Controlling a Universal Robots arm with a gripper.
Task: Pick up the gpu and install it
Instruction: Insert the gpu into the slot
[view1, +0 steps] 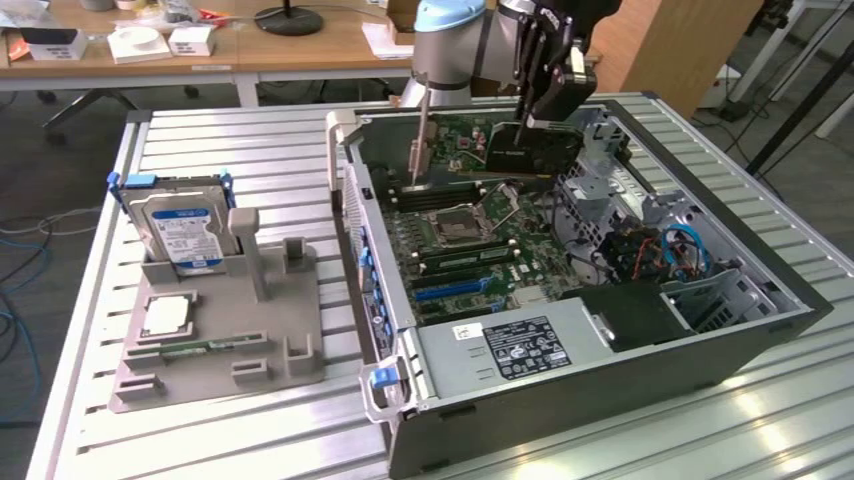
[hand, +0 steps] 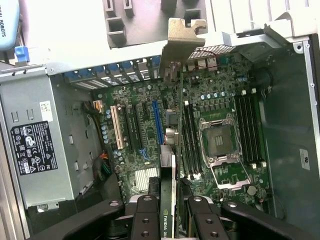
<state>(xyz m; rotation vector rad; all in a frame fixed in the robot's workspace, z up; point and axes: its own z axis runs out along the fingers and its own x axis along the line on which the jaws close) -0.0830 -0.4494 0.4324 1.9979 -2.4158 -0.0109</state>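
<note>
The gpu (view1: 534, 148), a flat black card with a silvery end bracket (view1: 422, 140), hangs on edge inside the open computer case (view1: 747, 340), above the far part of the motherboard (view1: 467, 230). My gripper (view1: 551, 118) is shut on the card's top edge. In the wrist view the gpu (hand: 173, 165) appears edge-on between my two black fingers (hand: 147, 215). Its bracket (hand: 182, 45) points toward the case's slotted rear wall. The card hovers between the blue expansion slot (hand: 158, 122) and the memory slots.
A bare processor socket (hand: 220, 142) lies beside the memory slots, and the power supply (view1: 514, 350) fills the case's near corner. Outside, at the exterior view's left, a grey holder (view1: 227, 340) carries a blue-labelled hard drive (view1: 184, 225), a processor chip (view1: 164, 315) and a green memory stick (view1: 200, 347).
</note>
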